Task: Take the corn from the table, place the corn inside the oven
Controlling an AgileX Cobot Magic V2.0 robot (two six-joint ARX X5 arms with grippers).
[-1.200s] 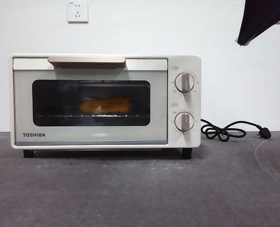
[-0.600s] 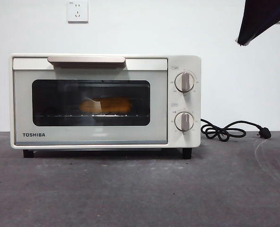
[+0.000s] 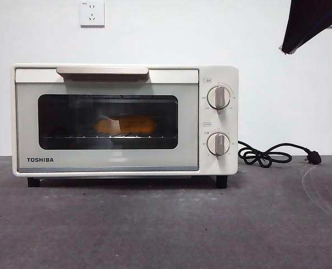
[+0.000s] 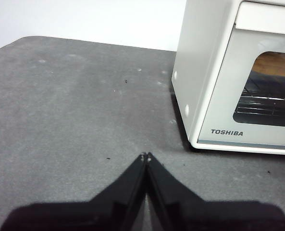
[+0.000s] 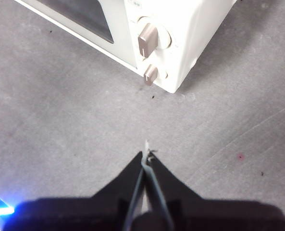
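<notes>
The corn (image 3: 125, 125) lies on the rack inside the oven (image 3: 125, 120), behind its shut door. Both the left hand (image 4: 146, 156) and right hand (image 5: 145, 155) hang closed and empty above the desk (image 3: 166, 224).

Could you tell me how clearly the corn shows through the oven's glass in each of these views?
Front view: the corn is a dim, soft orange shape behind the oven's dark tinted window. Left wrist view: only a blurred orange strip shows at the window's edge. Right wrist view: the glass looks plain dark, no corn visible.
</notes>
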